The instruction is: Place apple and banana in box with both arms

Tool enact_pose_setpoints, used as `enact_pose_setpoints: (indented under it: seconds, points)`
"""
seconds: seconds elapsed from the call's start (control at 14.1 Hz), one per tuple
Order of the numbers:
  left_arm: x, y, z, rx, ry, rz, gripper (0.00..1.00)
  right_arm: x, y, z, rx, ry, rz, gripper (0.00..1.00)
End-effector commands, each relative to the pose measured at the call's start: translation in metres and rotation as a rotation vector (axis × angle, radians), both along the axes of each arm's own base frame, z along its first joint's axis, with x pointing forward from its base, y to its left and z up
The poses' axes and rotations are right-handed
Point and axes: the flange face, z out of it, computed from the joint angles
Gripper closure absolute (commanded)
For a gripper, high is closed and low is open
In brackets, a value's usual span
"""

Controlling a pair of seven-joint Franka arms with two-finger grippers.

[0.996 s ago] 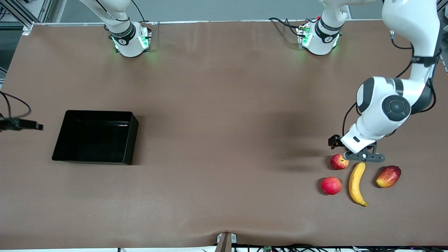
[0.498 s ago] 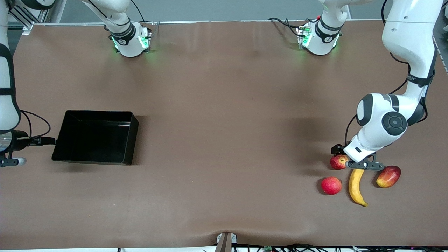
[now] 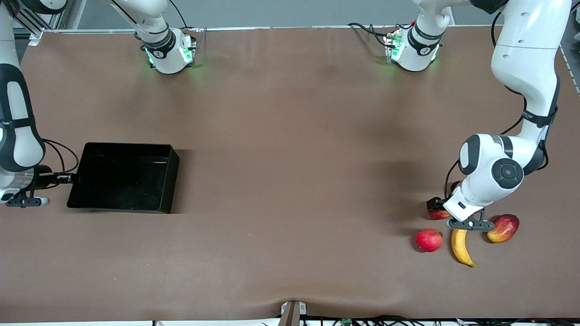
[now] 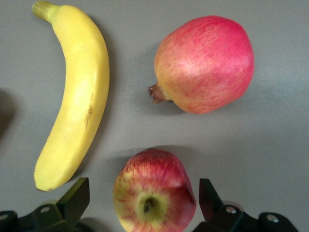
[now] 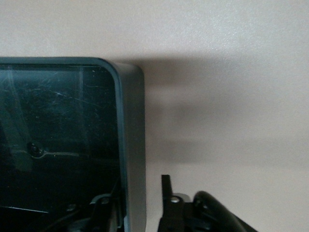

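Note:
The apple (image 3: pixel 436 214), red with yellow streaks, lies at the left arm's end of the table, partly hidden under my left gripper (image 3: pixel 446 209). In the left wrist view the apple (image 4: pixel 154 191) sits between the open fingers (image 4: pixel 77 195) of the left gripper (image 4: pixel 143 198), with a gap on each side. The banana (image 3: pixel 461 246) lies beside the apple, nearer the front camera, and shows in the left wrist view (image 4: pixel 72 96). The black box (image 3: pixel 122 177) stands empty at the right arm's end. My right gripper (image 3: pixel 69 178) is closing astride the box's end wall (image 5: pixel 133 145), one finger (image 5: pixel 166 193) outside it.
A pinkish-red round fruit (image 3: pixel 428 240) lies nearer the front camera than the apple and also shows in the left wrist view (image 4: pixel 205 63). A red-yellow mango (image 3: pixel 503 227) lies beside the banana. The brown table (image 3: pixel 290 158) spans between box and fruits.
My left gripper has come down from beside the apple until its open fingers are around it. My right arm has swung in and brought its gripper to the box's end wall.

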Motion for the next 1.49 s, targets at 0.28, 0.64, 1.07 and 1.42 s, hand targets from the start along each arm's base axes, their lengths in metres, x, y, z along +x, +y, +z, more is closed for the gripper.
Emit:
enact_pose_setpoints:
  seconds: [0.28,0.64,1.07,1.42]
  points:
    - [0.003,0.004,-0.009,-0.034,0.007,0.028,0.16,0.013,0.060,0.060,0.046,0.038,0.121,1.00]
    - [0.002,0.008,-0.010,-0.033,0.016,0.032,0.42,0.043,0.176,0.131,0.038,0.137,0.148,1.00]
    - [-0.001,0.001,0.008,-0.027,0.057,0.017,0.72,0.046,0.374,0.139,0.104,0.172,0.006,1.00]
    - [-0.011,-0.028,0.055,-0.030,0.114,-0.011,0.75,0.024,0.529,0.116,0.040,0.105,-0.094,1.00]
